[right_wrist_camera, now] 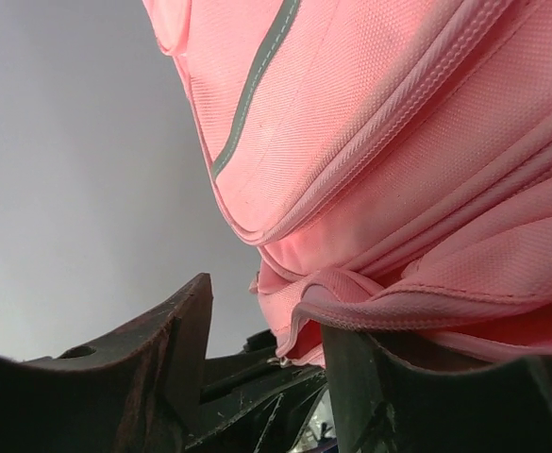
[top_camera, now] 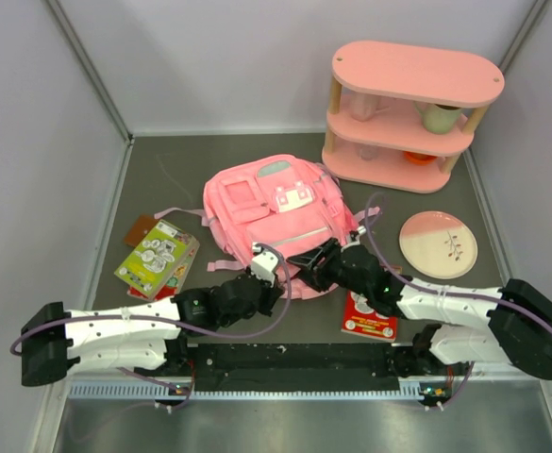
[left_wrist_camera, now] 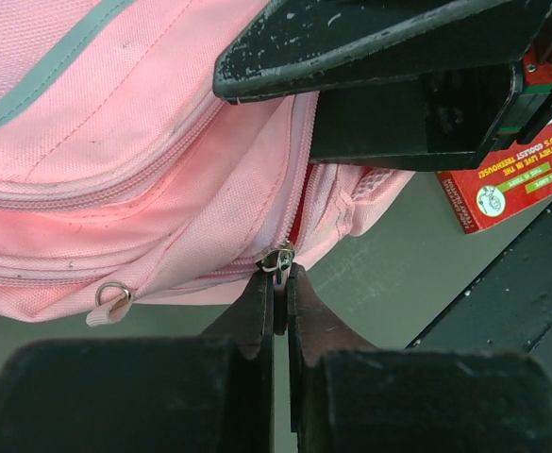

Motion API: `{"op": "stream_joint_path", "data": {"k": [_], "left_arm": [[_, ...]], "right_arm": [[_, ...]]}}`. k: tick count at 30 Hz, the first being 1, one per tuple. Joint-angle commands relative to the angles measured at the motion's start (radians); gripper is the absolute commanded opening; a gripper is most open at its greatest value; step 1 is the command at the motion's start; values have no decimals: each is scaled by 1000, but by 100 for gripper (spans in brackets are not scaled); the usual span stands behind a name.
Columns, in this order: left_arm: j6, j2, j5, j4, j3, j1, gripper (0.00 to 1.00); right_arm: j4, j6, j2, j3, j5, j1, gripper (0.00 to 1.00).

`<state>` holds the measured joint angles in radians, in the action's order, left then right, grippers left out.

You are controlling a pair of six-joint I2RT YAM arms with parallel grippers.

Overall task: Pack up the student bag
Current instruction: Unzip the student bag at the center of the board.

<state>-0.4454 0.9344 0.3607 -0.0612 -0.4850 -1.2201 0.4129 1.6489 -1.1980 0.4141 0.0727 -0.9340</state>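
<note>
I judged the step in hand to be opening the main compartment, with nothing packed yet. The student bag (top_camera: 271, 212) lay flat on the table (top_camera: 162, 179), its near edge right at the tips of both tools. My left gripper (left_wrist_camera: 280, 283) was pinched fully closed on the zipper pull (left_wrist_camera: 279, 260), which sat straight ahead of its fingertips, and the zip seam ran away from them up the side of the bag. Just beyond that, my right gripper (right_wrist_camera: 266, 316) had its jaws standing partway apart, with a fold of pink fabric draped over one finger (right_wrist_camera: 370, 377). I couldn't tell whether they were actually clamping the fabric or only straddling it.

Both arms reached forward low over the table, wrists angled in toward each other, so the two tools met almost nose to nose at the bag's edge. A red booklet (top_camera: 368, 316) lay just beside and under my right forearm.

As I saw it, the next move called for the right tool to hold the fabric firmly while the left drew the pull along the seam, keeping the line of pull with the teeth so the slider wouldn't jam
</note>
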Motion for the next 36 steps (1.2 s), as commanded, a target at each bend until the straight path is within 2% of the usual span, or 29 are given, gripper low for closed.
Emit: {"op": "stream_joint_path", "data": {"k": [1,5,8,11,15,18,23,25,26,28,29,33,36], "left_arm": [[-29,6,49,101,-46,-19,0],[-35,14,63,101,-49,-19,0],[-49,6,64,106,-43,-19,0],[-46,-11,47,124,-30,-19,0],[-12,-31,-20,150,-15,-22,0],[7,-43,-58,181,0,-27,0],[14,-37,-97,199,10,-45,0],[17,-32,-98,201,10,-51,0],[16,-35,-91,201,10,-53,0],[16,-40,-83,196,8,-55,0],[14,-40,-74,193,8,-56,0],[5,-60,-31,164,8,-56,0],[-15,-69,12,123,13,-56,0]], "right_arm": [[-154,-55,-3,43,26,-38,50],[-201,-38,20,12,-27,-68,53],[-261,-26,40,-8,1,-89,56],[-247,8,40,-37,31,-89,57],[-188,70,0,-58,84,-89,60],[-68,100,-58,-61,98,-80,61],[55,98,-170,-8,26,-55,62],[89,97,-205,15,22,-51,54],[95,98,-212,18,29,-49,42],[113,104,-212,14,44,-48,25],[115,104,-209,11,50,-48,2],[107,68,-157,-21,100,-35,0],[58,-7,-52,-26,206,-35,0]]}}
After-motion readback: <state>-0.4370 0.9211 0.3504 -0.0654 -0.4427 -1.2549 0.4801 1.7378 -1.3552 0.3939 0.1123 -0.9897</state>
